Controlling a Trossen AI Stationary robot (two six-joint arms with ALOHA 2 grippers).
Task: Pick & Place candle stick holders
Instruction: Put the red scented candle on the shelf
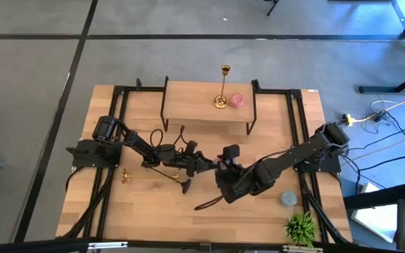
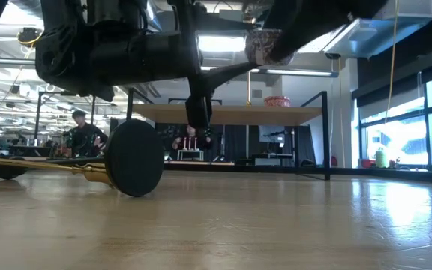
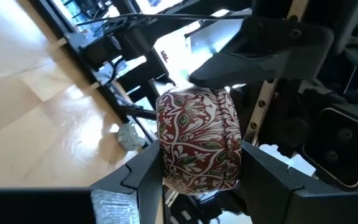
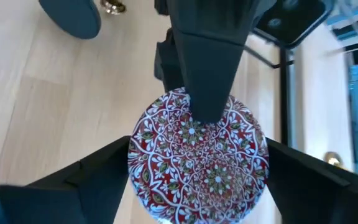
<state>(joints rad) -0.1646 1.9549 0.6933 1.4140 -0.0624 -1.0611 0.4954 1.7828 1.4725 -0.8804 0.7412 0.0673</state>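
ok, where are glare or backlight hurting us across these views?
Low view: windows and ceiling lights backlight the arms into silhouettes, and sheen streaks the table. Left wrist view: bright background behind the patterned cup. High view: even light, no glare.
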